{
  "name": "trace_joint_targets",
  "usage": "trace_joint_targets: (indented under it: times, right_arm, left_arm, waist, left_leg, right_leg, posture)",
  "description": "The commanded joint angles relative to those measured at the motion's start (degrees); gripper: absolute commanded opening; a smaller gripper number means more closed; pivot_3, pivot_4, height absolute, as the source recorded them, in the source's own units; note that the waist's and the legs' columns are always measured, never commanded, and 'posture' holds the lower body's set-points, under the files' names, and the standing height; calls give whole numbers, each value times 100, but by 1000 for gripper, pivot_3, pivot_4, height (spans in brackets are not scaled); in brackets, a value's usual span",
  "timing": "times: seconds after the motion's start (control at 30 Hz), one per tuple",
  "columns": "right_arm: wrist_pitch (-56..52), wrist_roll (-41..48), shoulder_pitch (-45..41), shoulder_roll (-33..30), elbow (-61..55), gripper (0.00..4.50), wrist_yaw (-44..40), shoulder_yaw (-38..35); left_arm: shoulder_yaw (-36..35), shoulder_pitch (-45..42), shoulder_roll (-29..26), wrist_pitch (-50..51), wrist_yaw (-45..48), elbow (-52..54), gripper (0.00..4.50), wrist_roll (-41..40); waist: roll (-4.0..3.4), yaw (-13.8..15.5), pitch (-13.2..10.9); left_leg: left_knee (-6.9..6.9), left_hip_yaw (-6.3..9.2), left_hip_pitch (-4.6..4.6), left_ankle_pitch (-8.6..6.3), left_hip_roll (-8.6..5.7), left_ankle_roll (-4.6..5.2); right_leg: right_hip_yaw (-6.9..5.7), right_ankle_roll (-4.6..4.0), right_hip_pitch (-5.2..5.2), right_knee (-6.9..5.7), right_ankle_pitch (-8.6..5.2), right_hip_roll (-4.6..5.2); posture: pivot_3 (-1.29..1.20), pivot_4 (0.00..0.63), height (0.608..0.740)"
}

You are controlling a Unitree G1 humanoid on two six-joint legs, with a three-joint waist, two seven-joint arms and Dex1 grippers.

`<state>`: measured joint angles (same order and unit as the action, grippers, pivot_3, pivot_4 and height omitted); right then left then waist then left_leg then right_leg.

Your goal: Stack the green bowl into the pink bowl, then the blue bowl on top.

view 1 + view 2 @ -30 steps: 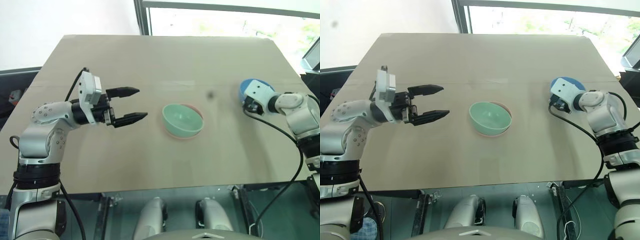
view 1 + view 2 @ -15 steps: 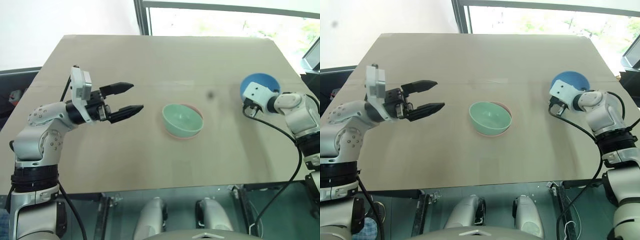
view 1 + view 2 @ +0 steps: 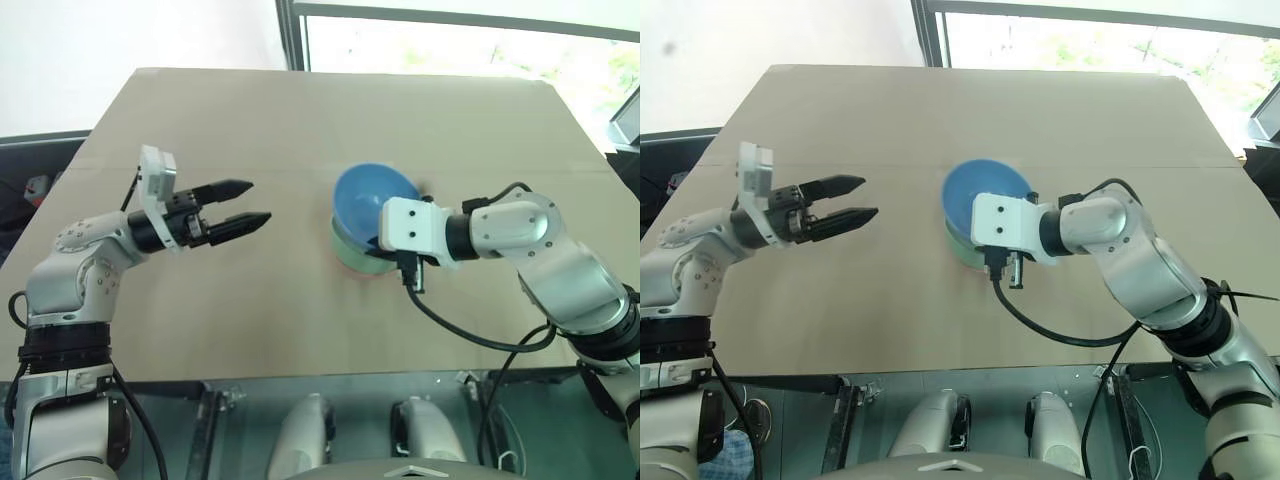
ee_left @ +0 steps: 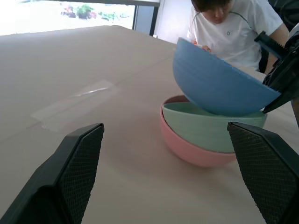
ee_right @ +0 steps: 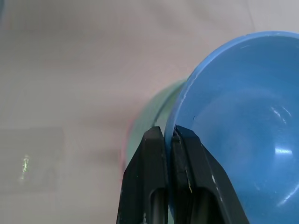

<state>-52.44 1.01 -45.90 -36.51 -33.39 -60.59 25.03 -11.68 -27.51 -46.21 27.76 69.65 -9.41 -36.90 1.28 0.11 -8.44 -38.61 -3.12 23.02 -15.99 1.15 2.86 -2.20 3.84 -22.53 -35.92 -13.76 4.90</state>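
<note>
The green bowl (image 4: 210, 131) sits nested inside the pink bowl (image 4: 194, 156) at the middle of the table. Just above them hangs the blue bowl (image 3: 372, 203), tilted, its lower edge close over the green bowl's rim. My right gripper (image 5: 168, 136) is shut on the blue bowl's rim, one finger inside and one outside. My left gripper (image 3: 258, 201) hovers open and level to the left of the stack, pointing toward it, with nothing between its fingers.
The tan table (image 3: 250, 110) stretches back to a window. A strip of clear tape (image 4: 74, 100) lies on it behind the bowls. A person in a white shirt (image 4: 231, 28) is beyond the table's right side. A black cable (image 3: 470, 338) loops under my right wrist.
My right arm has swung the blue bowl from the table's far right to just above the green and pink stack. My left gripper has drifted slightly left and rolled, still open.
</note>
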Motion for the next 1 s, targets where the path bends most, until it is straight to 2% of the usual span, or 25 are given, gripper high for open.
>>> trace_joint_targets:
  times: [0.03, 0.13, 0.2, 0.27, 0.33, 0.43, 0.5, 0.7, 0.8, 1.0]
  right_arm:
    - [-73, 73, -261, -47, -244, 25, 108, -32]
    - [-172, 178, -313, -79, -252, 980, 117, -37]
    - [-238, 219, -339, -74, -226, 1857, 207, -85]
    - [-320, 303, -381, -85, -179, 1857, 244, -198]
    - [-563, 568, -367, -3, -1, 1857, 344, -758]
    - [-292, 918, -28, -85, 219, 1857, 419, -1549]
    - [81, 1247, 444, -36, 357, 1857, 413, -2210]
    - [1226, 1561, 2016, -592, 839, 1857, 134, -3253]
    - [1977, 1950, 2943, -369, 1186, 1857, 19, -4044]
    - [3550, 2232, 3935, -420, 2292, 1857, -622, -4726]
  left_arm:
    - [34, -335, -73, -56, 153, -123, 4500, 95]
    - [60, -571, -39, -100, 226, -325, 4500, 161]
    - [71, -632, -17, -182, 286, -380, 4500, 217]
    - [93, -628, 18, -456, 337, -395, 4500, 353]
    - [36, -555, 94, -696, 145, -347, 4500, 502]
    - [-78, -368, 134, -745, -86, -203, 4500, 574]
    - [-190, -115, 132, -682, -267, 35, 4500, 545]
    - [-659, 687, 275, -572, -966, 785, 4500, 354]
    - [-925, 1310, 451, -618, -1353, 1322, 4500, 357]
    - [-1302, 2231, 559, -680, -1659, 1911, 4500, 323]
  waist:
    - [1, 0, 1]
    - [1, -13, 1]
    - [1, -32, 1]
    - [2, -54, 1]
    - [2, -68, 1]
    - [6, -57, 3]
    - [10, -57, 6]
    - [18, -45, 10]
    - [19, -42, 11]
    - [17, -42, 9]
  left_leg:
    - [0, 0, 0, 0, -1, 0]
    - [2, 3, 0, 1, 0, -1]
    - [4, 2, 1, 0, -1, -1]
    - [7, 1, 2, 0, -2, -1]
    - [8, 1, 3, 0, -2, -1]
    - [8, 3, 4, 0, -2, -1]
    - [9, 4, 3, 0, 1, 0]
    - [18, 11, 13, -1, 8, 1]
    - [16, 12, 3, 0, 14, 0]
    - [9, 8, -34, -1, 15, 1]
  right_leg:
    - [0, 0, 0, 0, 0, -1]
    - [-3, -1, -1, -2, 0, -4]
    - [-3, 0, 0, -4, 0, -4]
    - [-3, 0, 0, -6, 0, -3]
    - [-3, 0, 0, -6, 0, -3]
    - [-5, 0, 1, -4, 0, -2]
    - [-6, 0, 4, -5, 0, -1]
    - [-11, 0, 2, -1, 0, 7]
    - [-10, 0, 7, 4, 0, 5]
    - [-2, -1, 38, 6, 0, 9]
  posture:
    - [0, 150, 740]
    - [0, 150, 740]
    - [0, 150, 740]
    - [0, 150, 740]
    - [0, 150, 740]
    - [0, 150, 740]
    - [0, 150, 740]
    - [0, 150, 740]
    - [0, 150, 740]
    - [0, 150, 740]
